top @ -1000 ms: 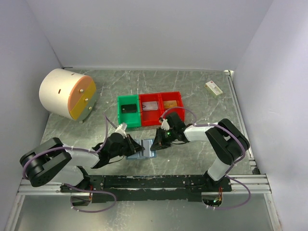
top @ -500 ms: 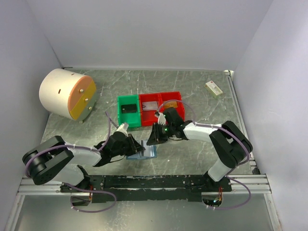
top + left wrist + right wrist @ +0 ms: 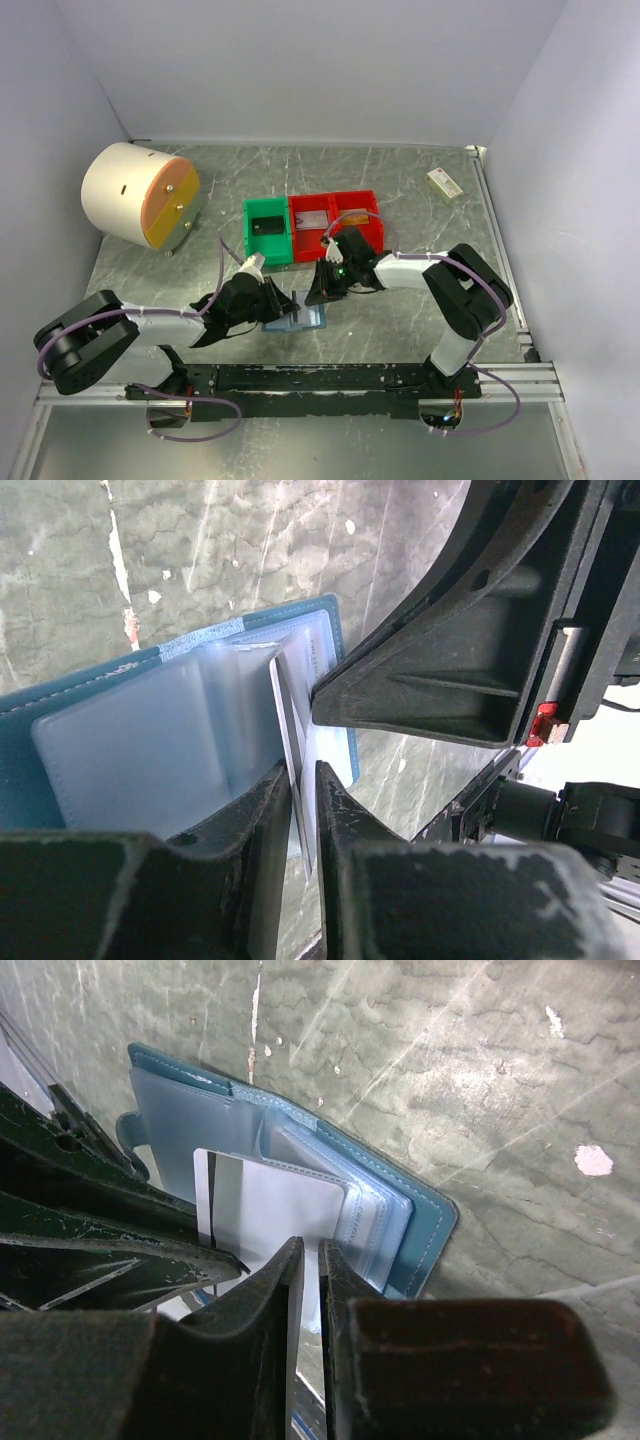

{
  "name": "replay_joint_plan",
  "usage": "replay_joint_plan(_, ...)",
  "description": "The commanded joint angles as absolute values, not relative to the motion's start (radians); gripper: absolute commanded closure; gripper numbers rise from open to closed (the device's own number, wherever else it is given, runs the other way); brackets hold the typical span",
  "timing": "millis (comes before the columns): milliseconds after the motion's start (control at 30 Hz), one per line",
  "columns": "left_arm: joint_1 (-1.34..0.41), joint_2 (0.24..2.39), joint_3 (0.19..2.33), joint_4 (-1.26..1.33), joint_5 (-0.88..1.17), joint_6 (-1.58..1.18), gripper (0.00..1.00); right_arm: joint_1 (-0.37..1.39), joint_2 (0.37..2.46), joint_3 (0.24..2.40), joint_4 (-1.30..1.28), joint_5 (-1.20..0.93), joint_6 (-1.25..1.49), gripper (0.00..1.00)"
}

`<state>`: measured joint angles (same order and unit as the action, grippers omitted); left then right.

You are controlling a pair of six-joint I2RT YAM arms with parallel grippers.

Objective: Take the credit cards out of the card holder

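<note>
Spotted card holder (image 3: 300,316) lying open on table (image 3: 420,190), low centre near the arm bases, right between both arm tips. Tagging left gripper (image 3: 303,790) as slightly open around credit card (image 3: 270,1210), with the card's thin edge standing between fingers (image 3: 262,815); reads as a loose straddle, not a real pinch. Tagging right gripper (image 3: 308,1260) as nearly closed, thin slit only, nothing seen clamped, hanging just beside the card and over the holder's clear sleeves. Cannot tell whether pressing on the holder or hovering just off it. Judging card as partly out, with far end apparently tucked in its sleeve, so calling the step a pull-out, not done yet. For a clean pull: make pinch firm, draw straight along the sleeve opening, no twisting, to avoid jamming card on the sleeve lip. Pin holder with right tips on blue cover or a neighbouring sleeve, never on the moving card, to avoid dragging the whole wallet along. Go slow until clear of sleeve, then lift. Mind finger clash at such close quarters. Cannot count cards in other sleeves.
</note>
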<state>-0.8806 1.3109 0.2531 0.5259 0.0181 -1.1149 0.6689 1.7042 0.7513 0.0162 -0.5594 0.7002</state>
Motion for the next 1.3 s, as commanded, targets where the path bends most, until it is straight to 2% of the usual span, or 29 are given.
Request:
replay_joint_plan(0, -0.886, 1.299, 0.247, 0.513, -0.010, -1.109, 0.74, 0.671, 1.733, 0.716, -0.046, -0.463, 0.691, 0.87)
replay_joint_plan(333, -0.886, 1.213, 0.241, 0.414, -0.064, -1.109, 0.73, 0.671, 1.746, 0.722, -0.060, -0.457, 0.685, 0.88)
replay_joint_plan(633, -0.885, 1.223, 0.248, 0.409, -0.056, -1.101, 0.93, 0.671, 1.753, 0.727, -0.061, -0.458, 0.685, 0.88)
replay_joint_plan(1000, -0.885, 1.130, 0.255, 0.253, -0.133, -1.111, 0.93, 0.671, 1.758, 0.735, -0.073, -0.449, 0.680, 0.88)
replay_joint_plan(1267, -0.886, 1.135, 0.252, 0.248, -0.130, -1.110, 0.92, 0.670, 1.709, 0.769, -0.071, -0.481, 0.655, 0.88)
